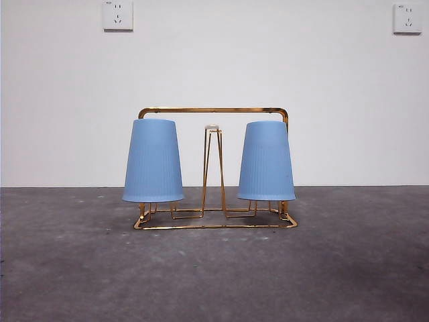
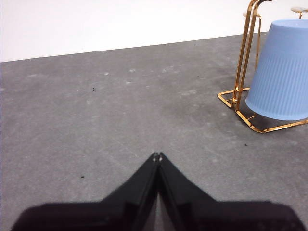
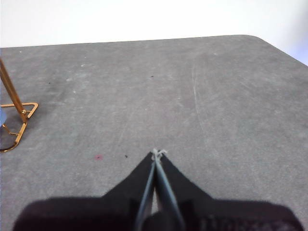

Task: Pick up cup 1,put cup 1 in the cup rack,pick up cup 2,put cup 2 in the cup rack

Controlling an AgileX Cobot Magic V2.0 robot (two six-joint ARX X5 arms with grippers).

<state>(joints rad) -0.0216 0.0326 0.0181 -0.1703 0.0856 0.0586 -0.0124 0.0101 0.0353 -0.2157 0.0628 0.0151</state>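
The gold wire cup rack stands in the middle of the grey table. Two blue ribbed cups hang upside down on its prongs: one on the left, one on the right. A bare prong with a whitish tip rises between them. My left gripper is shut and empty, low over the table, apart from the rack and its blue cup. My right gripper is shut and empty too, with only a corner of the rack in its view.
A white wall stands behind the table with two power sockets high up. The table's rounded far corner shows in the right wrist view. Neither arm shows in the front view.
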